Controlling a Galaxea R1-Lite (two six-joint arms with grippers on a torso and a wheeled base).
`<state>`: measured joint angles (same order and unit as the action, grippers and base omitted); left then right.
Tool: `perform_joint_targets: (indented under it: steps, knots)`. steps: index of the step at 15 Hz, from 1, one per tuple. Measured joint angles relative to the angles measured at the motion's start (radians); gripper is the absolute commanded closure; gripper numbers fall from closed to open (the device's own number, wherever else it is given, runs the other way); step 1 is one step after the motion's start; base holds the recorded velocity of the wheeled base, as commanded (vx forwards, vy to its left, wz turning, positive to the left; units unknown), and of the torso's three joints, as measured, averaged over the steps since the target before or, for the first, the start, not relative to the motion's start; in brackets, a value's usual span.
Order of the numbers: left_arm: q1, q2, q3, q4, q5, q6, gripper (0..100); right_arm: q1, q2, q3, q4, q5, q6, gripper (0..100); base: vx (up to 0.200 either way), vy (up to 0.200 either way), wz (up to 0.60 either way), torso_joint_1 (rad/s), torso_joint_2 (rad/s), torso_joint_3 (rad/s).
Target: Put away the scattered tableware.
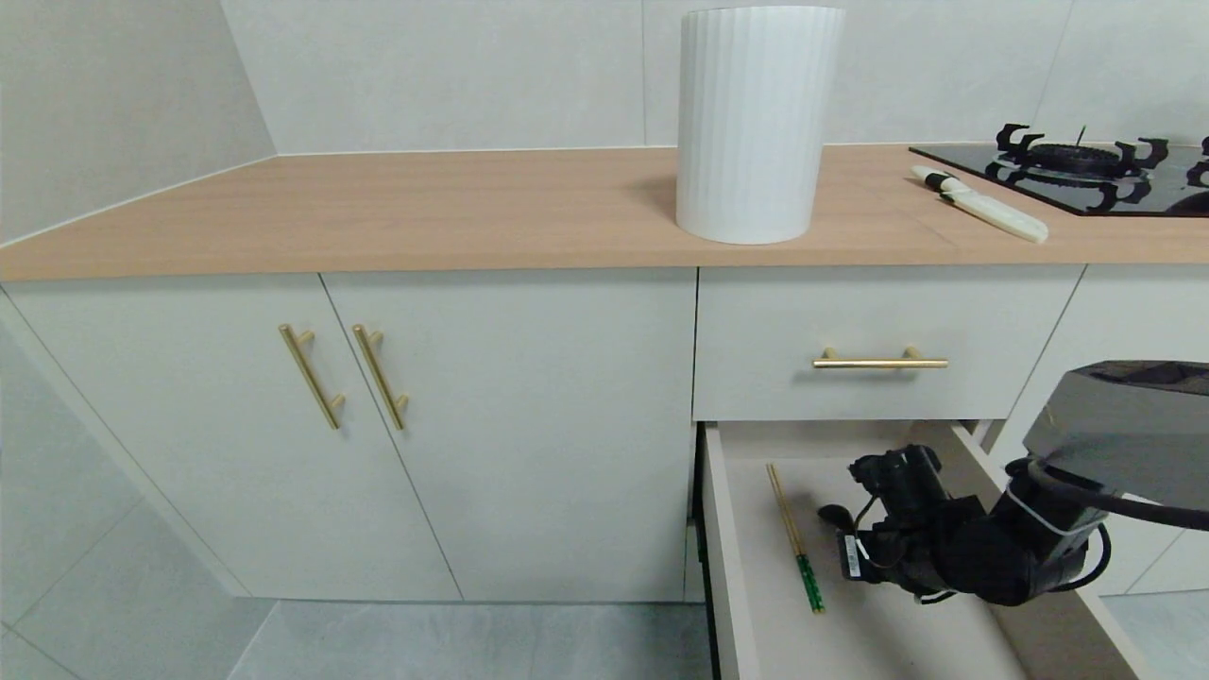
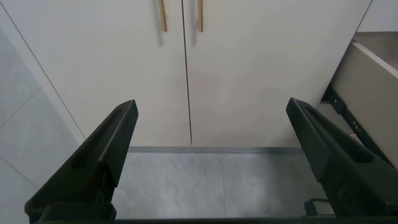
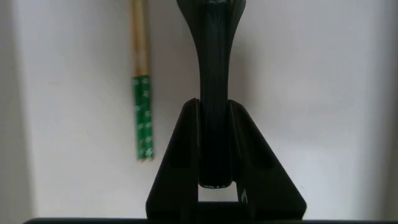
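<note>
My right gripper (image 1: 855, 540) is down inside the open drawer (image 1: 725, 557) and shut on the handle of a black spoon (image 1: 835, 515). In the right wrist view the spoon (image 3: 213, 81) runs straight out from between the fingers (image 3: 184, 134), just above the drawer floor. A pair of wooden chopsticks (image 1: 795, 552) with green ends lies on the drawer floor beside the spoon (image 3: 142, 93). A white knife (image 1: 982, 203) rests on the countertop by the stove. My left gripper (image 2: 211, 140) hangs open low in front of the cabinet doors, holding nothing.
A tall white ribbed container (image 1: 756, 123) stands on the wooden countertop (image 1: 425, 203). A black gas stove (image 1: 1077, 170) sits at the far right. Above the open drawer is a closed one with a gold handle (image 1: 880, 362). The open drawer's side (image 2: 367, 81) is near my left gripper.
</note>
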<state>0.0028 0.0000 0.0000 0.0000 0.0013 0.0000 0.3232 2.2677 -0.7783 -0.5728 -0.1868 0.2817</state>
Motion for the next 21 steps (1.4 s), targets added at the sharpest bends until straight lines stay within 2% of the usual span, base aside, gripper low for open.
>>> perform_joint_targets:
  steps: [3,14,15,21]
  knots:
    - [0.000,0.000,0.000,0.000,0.000,0.000,0,-0.001,0.052,-0.005,-0.034,-0.034,-0.002,100,0.000,0.000,0.00,0.000,0.00,0.000]
    - [0.000,0.000,0.000,0.000,0.000,0.000,0,-0.002,0.087,-0.007,-0.036,-0.036,-0.002,100,0.000,0.000,0.00,0.000,0.00,0.000]
    - [0.000,0.000,0.000,0.000,0.000,0.000,0,-0.002,0.087,-0.007,-0.036,-0.036,-0.002,0,0.000,0.000,0.00,0.000,0.00,0.000]
    - [0.000,0.000,0.000,0.000,0.000,0.000,0,-0.002,0.087,-0.007,-0.036,-0.037,-0.002,0,0.000,0.000,0.00,0.000,0.00,0.000]
